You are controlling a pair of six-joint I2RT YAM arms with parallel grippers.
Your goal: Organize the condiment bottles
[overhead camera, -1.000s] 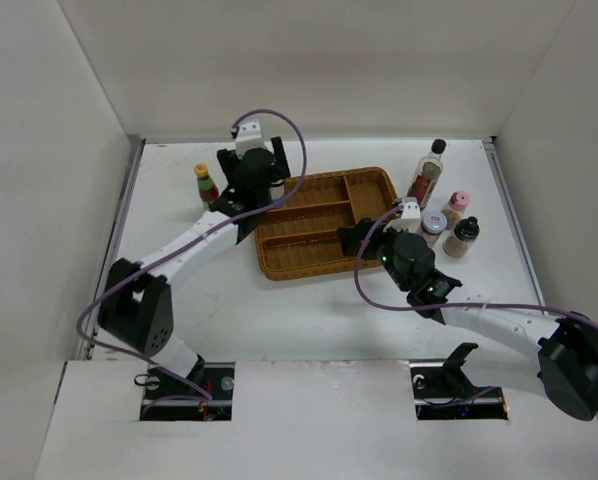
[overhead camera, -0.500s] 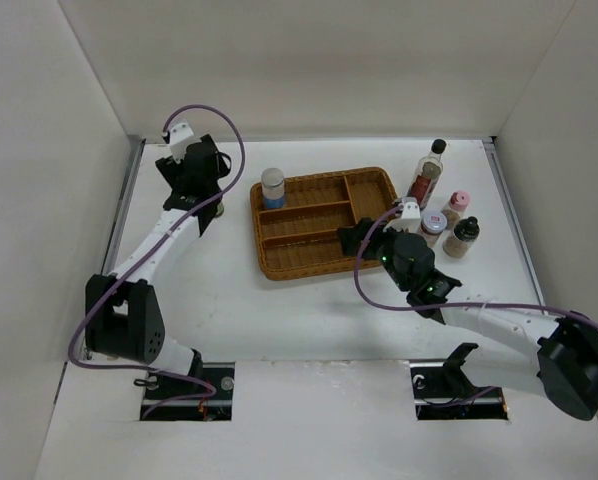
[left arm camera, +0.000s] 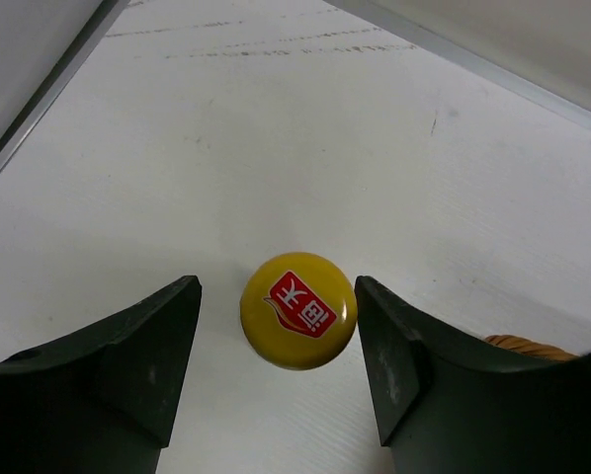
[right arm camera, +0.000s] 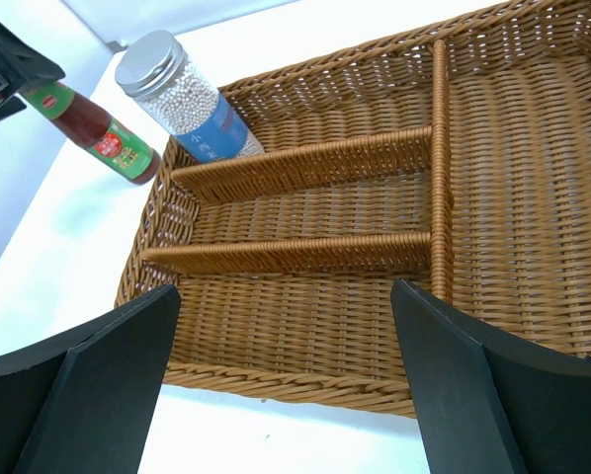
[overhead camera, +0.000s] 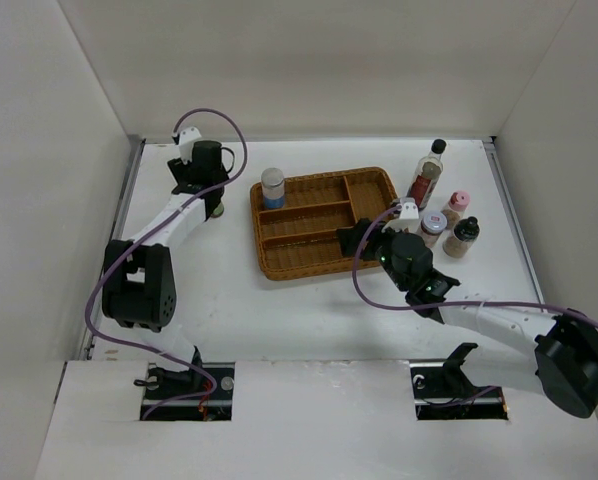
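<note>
Near the far-left corner of the table (overhead camera: 309,310), the left gripper (left arm camera: 276,284) hangs released, its fingers (left arm camera: 127,365) flanking the yellow-capped sauce bottle (left arm camera: 297,310) without touching its cap. One white-lidded jar (right arm camera: 177,94) stands in the far-left compartment of the wicker tray (right arm camera: 305,158) at mid-table, and the right gripper (right arm camera: 286,288), also spread wide, hovers over the tray's near-right part. By the right edge stand the tall black-capped bottle (overhead camera: 426,172), pink-capped bottle (overhead camera: 457,207), second white-lidded jar (overhead camera: 432,228) and brown shaker (overhead camera: 464,237).
</note>
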